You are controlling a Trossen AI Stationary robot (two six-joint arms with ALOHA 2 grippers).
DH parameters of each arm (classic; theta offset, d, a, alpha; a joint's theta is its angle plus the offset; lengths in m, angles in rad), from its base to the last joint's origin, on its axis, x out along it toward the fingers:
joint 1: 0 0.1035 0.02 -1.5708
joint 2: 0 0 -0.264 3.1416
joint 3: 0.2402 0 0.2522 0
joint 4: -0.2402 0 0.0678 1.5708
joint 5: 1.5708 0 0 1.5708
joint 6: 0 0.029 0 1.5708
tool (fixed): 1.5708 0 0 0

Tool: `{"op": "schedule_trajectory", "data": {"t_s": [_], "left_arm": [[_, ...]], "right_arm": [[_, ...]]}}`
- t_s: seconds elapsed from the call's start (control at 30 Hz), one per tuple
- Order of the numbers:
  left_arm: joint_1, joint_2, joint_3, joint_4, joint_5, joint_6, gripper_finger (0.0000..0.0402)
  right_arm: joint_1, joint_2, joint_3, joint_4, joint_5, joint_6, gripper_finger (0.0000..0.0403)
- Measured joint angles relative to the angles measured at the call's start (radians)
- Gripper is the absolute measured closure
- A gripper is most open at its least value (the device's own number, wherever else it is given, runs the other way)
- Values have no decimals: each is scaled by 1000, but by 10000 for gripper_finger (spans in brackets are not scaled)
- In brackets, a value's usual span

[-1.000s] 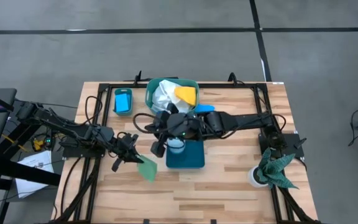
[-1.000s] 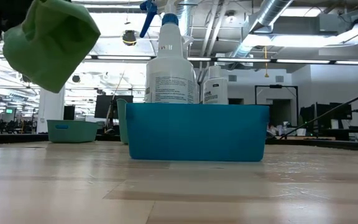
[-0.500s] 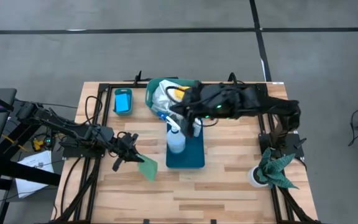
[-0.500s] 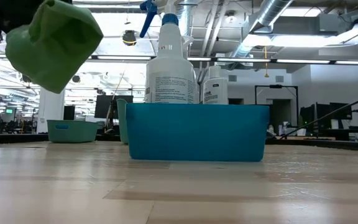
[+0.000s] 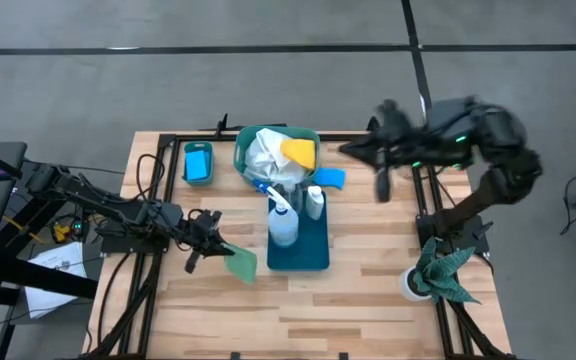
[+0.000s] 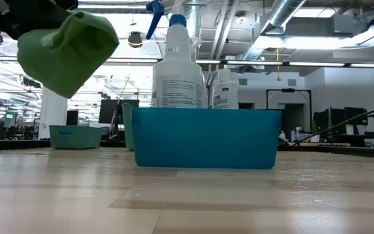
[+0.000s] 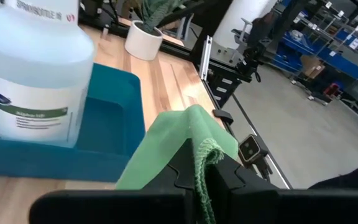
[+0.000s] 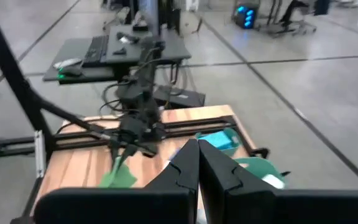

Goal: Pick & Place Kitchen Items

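Note:
My left gripper (image 5: pixel 211 247) is shut on a light-green cloth (image 5: pixel 240 265), held above the table left of the blue bin (image 5: pixel 313 255); the cloth also shows in the low view (image 6: pixel 67 52). The bin holds the blue-trigger spray bottle (image 5: pixel 281 225) and a small white bottle (image 5: pixel 314 203), both standing upright. My right gripper (image 5: pixel 350 150) is raised high over the table's far right, shut and empty. A blue sponge (image 5: pixel 331 177) lies flat on the table beside the green basket (image 5: pixel 243 150), which holds a white cloth (image 5: pixel 266 155) and a yellow cloth (image 5: pixel 300 151). My left gripper pinches a bunched hemmed edge of the green cloth (image 7: pixel 205 163) between its two fingers. The fingers come level from the table's left side. The cloth is lifted clear of the table and spreads out past the fingertips toward the blue bin (image 7: pixel 114 106).
A small blue tray with a sponge (image 5: pixel 198 162) sits at the far left. A white pot with a dark green plant (image 5: pixel 438 272) stands at the near right. Black frame rails run along the table's sides. Bare wood lies near the front edge.
My right arm has pulled back from the blue bin, going up and toward the table's far right; the spray bottle stays standing in the bin. My left gripper has carried the green cloth a little toward the bin.

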Motion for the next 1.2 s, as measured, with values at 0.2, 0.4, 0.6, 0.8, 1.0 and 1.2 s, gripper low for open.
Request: {"op": "schedule_trajectory", "data": {"t_s": [0.2, 0.4, 0.6, 0.8, 1.0, 1.2], "left_arm": [[29, 0, 0, 18, -7, 0, 400], [71, 0, 0, 19, -33, -26, 400], [79, -6, 0, 25, -34, -53, 400], [79, -14, 0, 13, -47, -53, 399], [79, -14, 0, 15, -94, -69, 400], [79, -14, 0, 15, -137, -78, 400]], "right_arm": [[-72, -284, -386, 267, -79, 48, 403], [-74, -511, -969, 623, -97, 167, 403], [-72, -682, -1324, 878, -103, 280, 403], [-53, -756, -1504, 974, -102, 291, 403], [-55, -766, -1632, 997, -73, 336, 403], [-27, -793, -1697, 992, -71, 402, 403]]}}
